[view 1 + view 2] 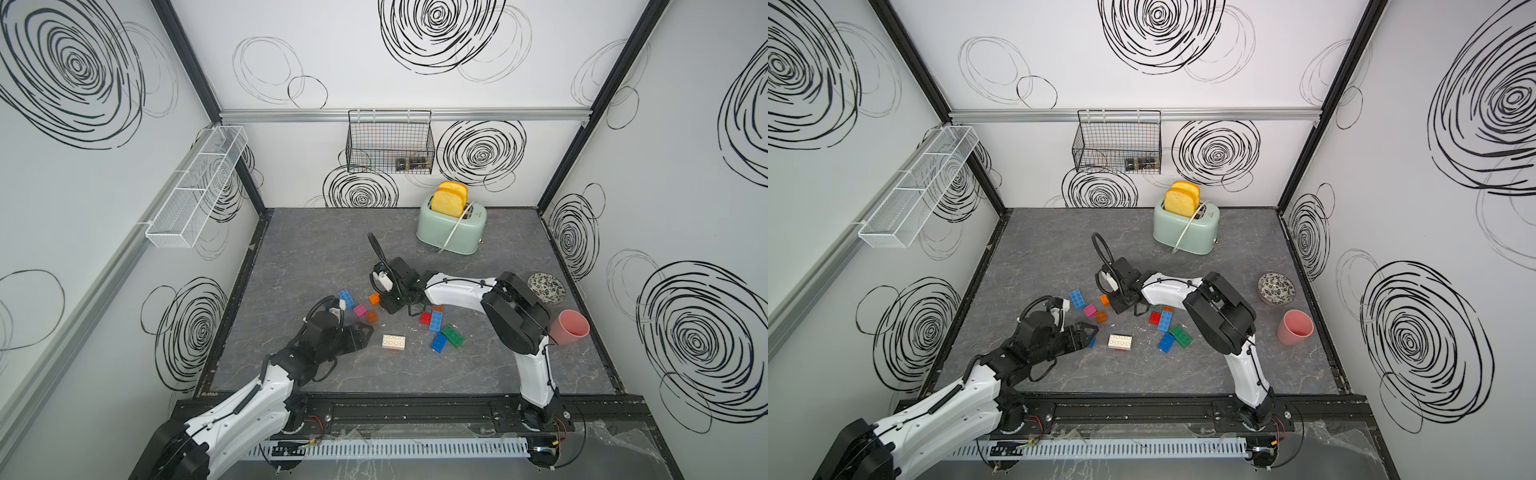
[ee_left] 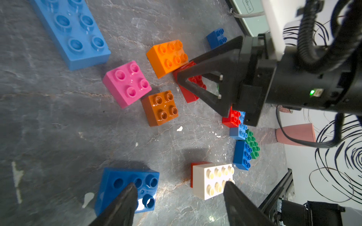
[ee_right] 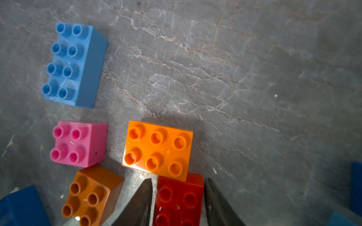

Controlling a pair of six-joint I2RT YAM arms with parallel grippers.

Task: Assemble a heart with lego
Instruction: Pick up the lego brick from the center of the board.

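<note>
I am looking over a grey marbled tabletop (image 1: 316,249) boxed in by white walls (image 1: 415,95) scrawled with black swirls. Nearest me, the left arm is reaching in low. Its left gripper (image 2: 180,185) is spread wide, gripping nothing, just to the left of the white brick (image 1: 394,343). The left wrist view is showing me what a top view hides: a dark blue brick (image 2: 127,187) lying under one finger, and a red piece stacked beneath the white brick. Beyond the white brick, the right arm is folding across with its elbow high and its right gripper (image 3: 178,180) pointing down. Both wrist views are showing the jaws pinching a dark red brick (image 3: 179,199), which is touching the orange brick (image 3: 158,146). The pink brick (image 1: 360,309), brown brick (image 1: 371,317) and light blue brick (image 1: 345,298) are sitting beyond the white brick, leftward. A cluster of red, blue and green bricks (image 1: 436,321) is lying to its right. Far past it, the toaster (image 1: 451,232) is standing against the back wall.
</note>
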